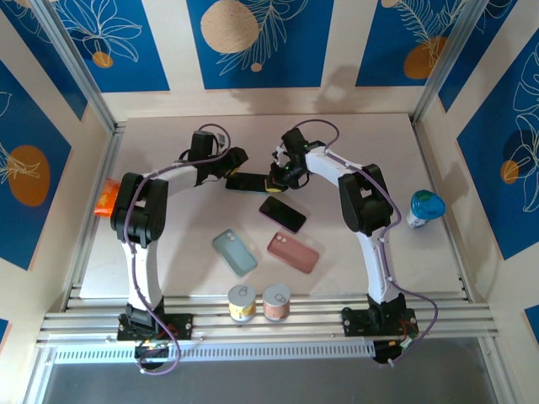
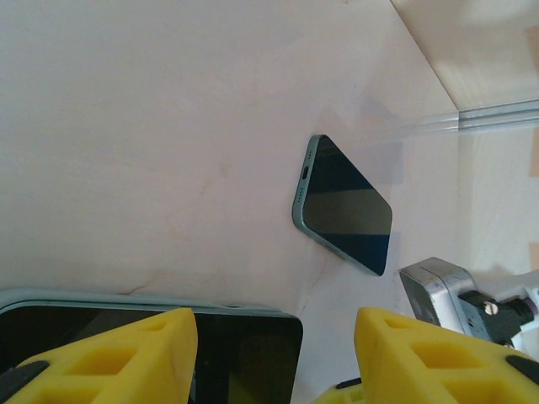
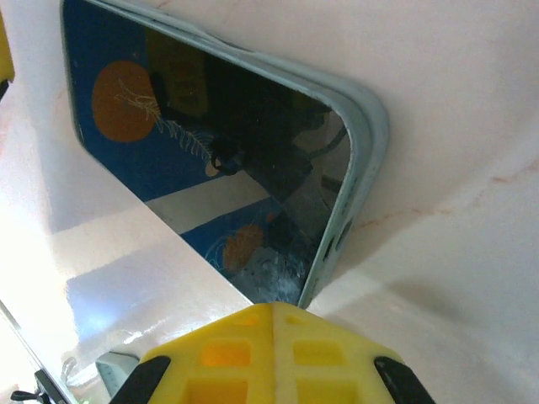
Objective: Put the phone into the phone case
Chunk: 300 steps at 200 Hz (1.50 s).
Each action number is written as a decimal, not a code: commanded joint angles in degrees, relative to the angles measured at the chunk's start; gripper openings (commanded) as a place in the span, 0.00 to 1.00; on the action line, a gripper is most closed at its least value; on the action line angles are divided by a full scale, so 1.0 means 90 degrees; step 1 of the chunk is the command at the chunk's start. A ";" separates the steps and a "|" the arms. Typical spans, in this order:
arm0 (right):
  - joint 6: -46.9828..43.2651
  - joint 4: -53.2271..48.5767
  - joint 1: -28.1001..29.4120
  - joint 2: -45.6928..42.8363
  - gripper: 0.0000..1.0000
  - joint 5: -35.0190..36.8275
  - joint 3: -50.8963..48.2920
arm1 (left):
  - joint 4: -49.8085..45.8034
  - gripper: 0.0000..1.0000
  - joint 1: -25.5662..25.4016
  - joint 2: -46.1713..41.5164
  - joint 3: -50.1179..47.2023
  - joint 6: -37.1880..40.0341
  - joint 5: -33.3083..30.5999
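The middle of the table [image 1: 370,143] is crowded in the top view: the left hand [image 1: 234,168] and right hand [image 1: 280,177] flank a phone [image 1: 247,181], a second phone [image 1: 282,214] lies just below them, and a blue case [image 1: 234,252] and pink case [image 1: 293,252] lie lower still, with only narrow lanes of bare table between. Two cans [image 1: 242,301] stand at the lower edge, a bottle [image 1: 424,208] at the right rim and an orange thing [image 1: 106,198] at the left rim. Open room lies across the upper table, lower left of the blue case, and between the right arm [image 1: 366,210] and the bottle.
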 commanded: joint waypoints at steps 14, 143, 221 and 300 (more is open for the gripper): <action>-0.0112 -0.0328 0.0113 0.0260 0.00 0.0105 0.0249 | -0.0122 0.53 0.0007 0.0188 0.0220 0.0105 0.0159; -0.0470 -0.0808 0.0387 0.0204 0.00 0.0876 0.0630 | -0.0443 0.53 -0.0040 0.0433 0.0321 0.0514 0.0218; -0.0364 -0.0773 0.0387 -0.0090 0.00 0.0763 0.0703 | -0.0187 0.53 -0.0045 0.0267 0.0233 0.0377 0.0271; -0.0504 -0.1144 0.0498 0.0215 0.00 0.1144 0.0836 | -0.0274 0.53 -0.0042 0.0466 0.0252 0.0468 0.0240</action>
